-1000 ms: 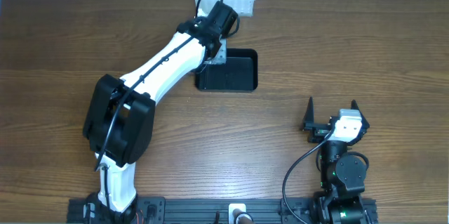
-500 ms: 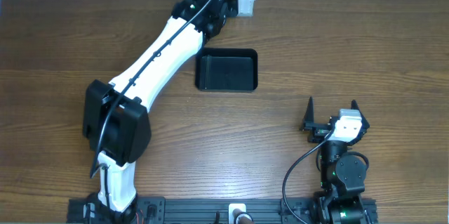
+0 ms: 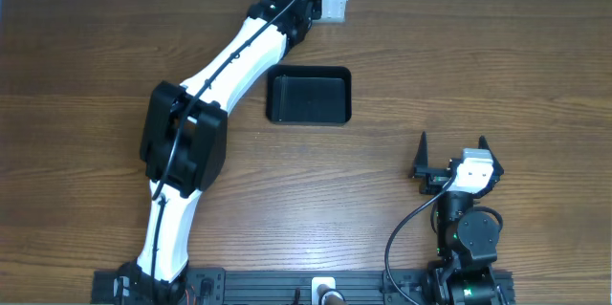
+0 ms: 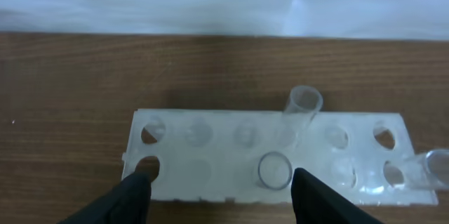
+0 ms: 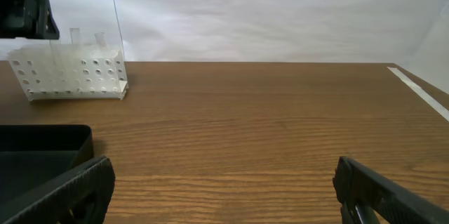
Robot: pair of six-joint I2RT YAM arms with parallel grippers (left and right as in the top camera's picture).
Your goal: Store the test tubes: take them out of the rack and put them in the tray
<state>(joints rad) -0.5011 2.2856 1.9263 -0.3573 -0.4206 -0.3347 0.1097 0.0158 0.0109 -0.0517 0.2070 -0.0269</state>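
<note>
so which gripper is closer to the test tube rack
Left. The left gripper hovers open just above the rack; the right gripper sits far away by its own base, beyond the tray.

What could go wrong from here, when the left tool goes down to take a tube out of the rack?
1. The left tool hangs open above the rack, where a leaning tube and an upright tube stand close together. A finger coming down for one may knock the other.
2. The rack seems to lie loose on the table, so a tube pulled at a slant might drag or tip it.
</note>
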